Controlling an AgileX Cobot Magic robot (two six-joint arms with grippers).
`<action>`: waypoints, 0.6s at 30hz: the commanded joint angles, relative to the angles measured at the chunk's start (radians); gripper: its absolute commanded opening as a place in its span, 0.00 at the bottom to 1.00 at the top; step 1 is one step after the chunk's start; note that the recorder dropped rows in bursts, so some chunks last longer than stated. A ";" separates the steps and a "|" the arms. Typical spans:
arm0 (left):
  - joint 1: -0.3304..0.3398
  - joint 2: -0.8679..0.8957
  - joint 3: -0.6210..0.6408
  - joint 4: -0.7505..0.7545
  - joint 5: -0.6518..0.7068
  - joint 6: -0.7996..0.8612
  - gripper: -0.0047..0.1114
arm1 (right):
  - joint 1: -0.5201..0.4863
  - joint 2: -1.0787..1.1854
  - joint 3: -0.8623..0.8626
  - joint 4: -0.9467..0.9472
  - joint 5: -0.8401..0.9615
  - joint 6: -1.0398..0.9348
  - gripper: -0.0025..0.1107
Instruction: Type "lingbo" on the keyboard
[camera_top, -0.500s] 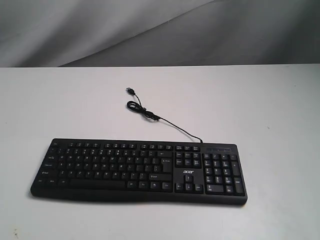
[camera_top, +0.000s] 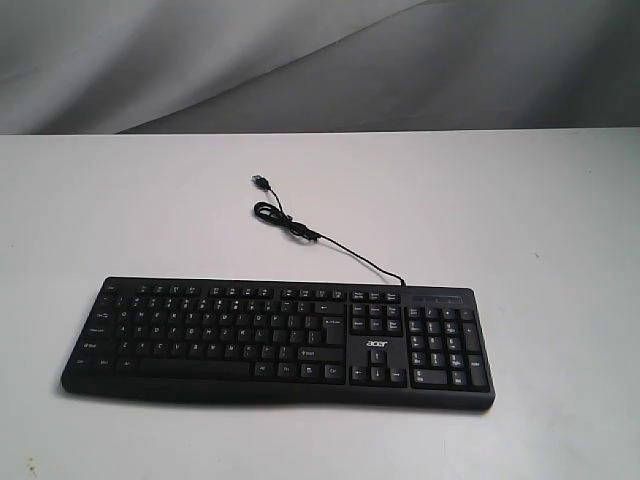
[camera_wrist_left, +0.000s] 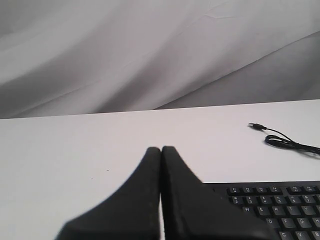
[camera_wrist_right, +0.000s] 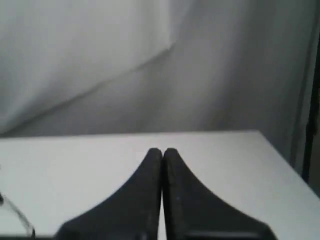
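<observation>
The wide black keyboard (camera_top: 278, 340) with white legends and an "acer" logo lies flat near the table's front in the exterior view. Its thin black USB cable (camera_top: 300, 228) curls away behind it. Neither arm shows in the exterior view. In the left wrist view my left gripper (camera_wrist_left: 161, 149) is shut with nothing in it, and the keyboard's upper left corner (camera_wrist_left: 272, 205) lies just beside its fingers. My right gripper (camera_wrist_right: 162, 150) is shut and empty in the right wrist view, over bare white table, with no keys in sight there.
The white table (camera_top: 520, 210) stretches around the keyboard on all sides. A grey cloth backdrop (camera_top: 300, 60) hangs behind the table's far edge. The table's right edge (camera_wrist_right: 280, 155) shows in the right wrist view.
</observation>
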 joint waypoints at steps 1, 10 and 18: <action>-0.005 -0.005 0.005 0.000 -0.008 -0.002 0.04 | -0.006 -0.003 0.004 0.032 -0.253 0.000 0.02; -0.005 -0.005 0.005 0.000 -0.008 -0.002 0.04 | -0.006 -0.003 0.004 0.047 -0.543 0.146 0.02; -0.005 -0.005 0.005 0.000 -0.006 -0.002 0.04 | -0.002 0.153 -0.124 -0.481 -0.536 0.612 0.02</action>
